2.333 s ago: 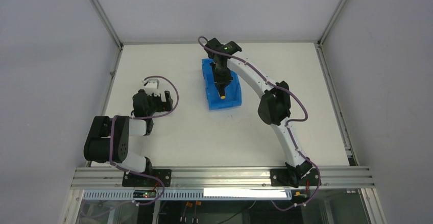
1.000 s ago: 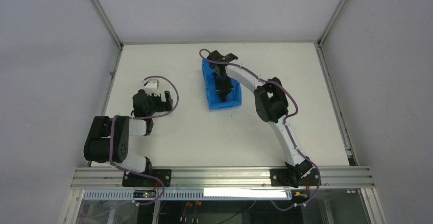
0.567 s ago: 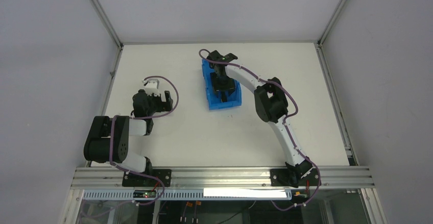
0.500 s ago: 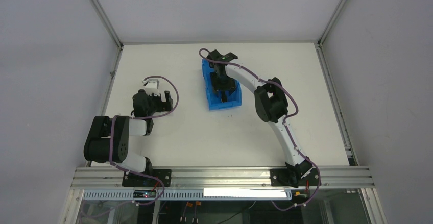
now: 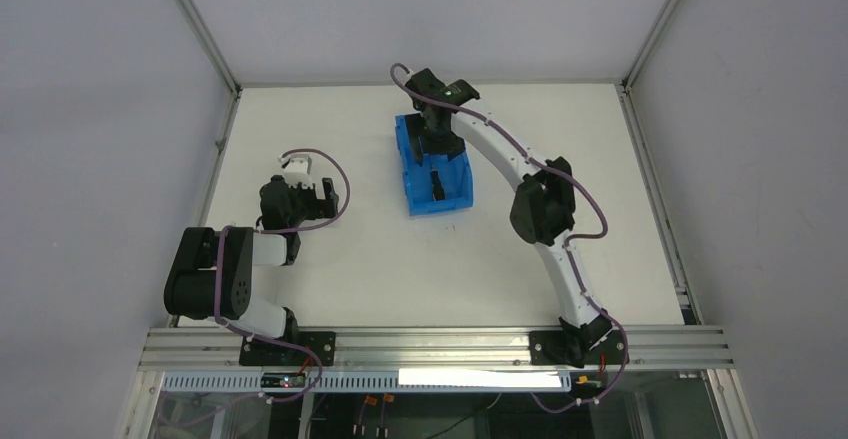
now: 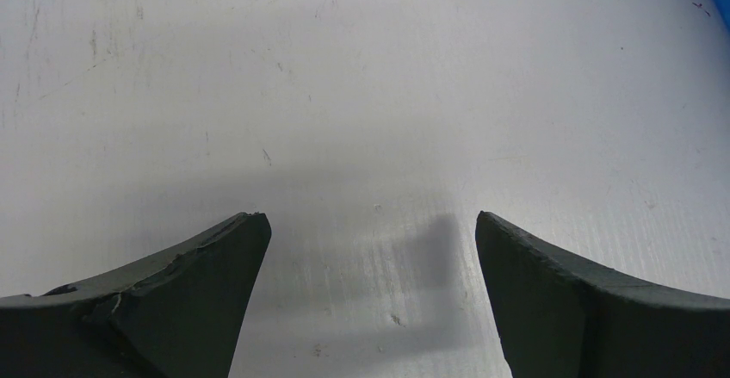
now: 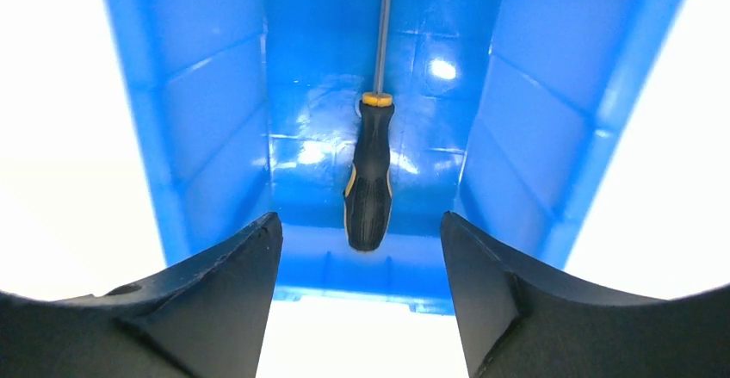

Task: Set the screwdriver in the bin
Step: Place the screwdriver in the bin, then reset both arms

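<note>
The blue bin (image 5: 412,187) stands at the table's middle back. Inside it, the screwdriver (image 5: 437,182) lies flat on the floor, touched by nothing. In the right wrist view its black handle with orange trim (image 7: 370,185) points toward me and its thin shaft (image 7: 384,25) runs away along the bin floor (image 7: 430,59). My right gripper (image 5: 441,146) hangs open above the bin's far end, with nothing between its fingers (image 7: 360,223). My left gripper (image 5: 326,199) rests open over bare table at the left (image 6: 370,219).
The bin's blue side walls (image 7: 207,94) rise on both sides of the screwdriver. White table (image 6: 361,77) surrounds the bin. The left arm is folded near the table's left edge (image 5: 225,259).
My right gripper opened inside the bin and let go of the screwdriver. It then rose and drew back toward the bin's far end. The left arm did not move.
</note>
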Robot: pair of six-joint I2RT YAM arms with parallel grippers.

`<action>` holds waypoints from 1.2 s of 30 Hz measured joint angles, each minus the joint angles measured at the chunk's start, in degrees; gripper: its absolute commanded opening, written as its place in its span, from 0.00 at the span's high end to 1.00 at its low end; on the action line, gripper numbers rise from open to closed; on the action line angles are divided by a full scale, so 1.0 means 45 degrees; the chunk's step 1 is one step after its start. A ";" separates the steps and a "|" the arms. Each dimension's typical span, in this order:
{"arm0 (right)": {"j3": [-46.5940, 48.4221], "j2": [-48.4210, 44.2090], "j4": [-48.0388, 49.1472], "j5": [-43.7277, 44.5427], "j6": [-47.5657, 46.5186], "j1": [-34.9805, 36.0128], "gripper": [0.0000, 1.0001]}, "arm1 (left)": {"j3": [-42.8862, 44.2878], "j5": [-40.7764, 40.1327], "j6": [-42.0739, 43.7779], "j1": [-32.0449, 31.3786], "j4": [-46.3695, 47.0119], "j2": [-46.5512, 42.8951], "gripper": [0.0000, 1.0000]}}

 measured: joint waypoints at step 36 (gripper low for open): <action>-1.8224 -1.2784 1.3158 0.0340 -0.1943 -0.5600 0.02 | 0.0000 0.0000 -0.0005 0.0000 0.0000 0.0000 0.01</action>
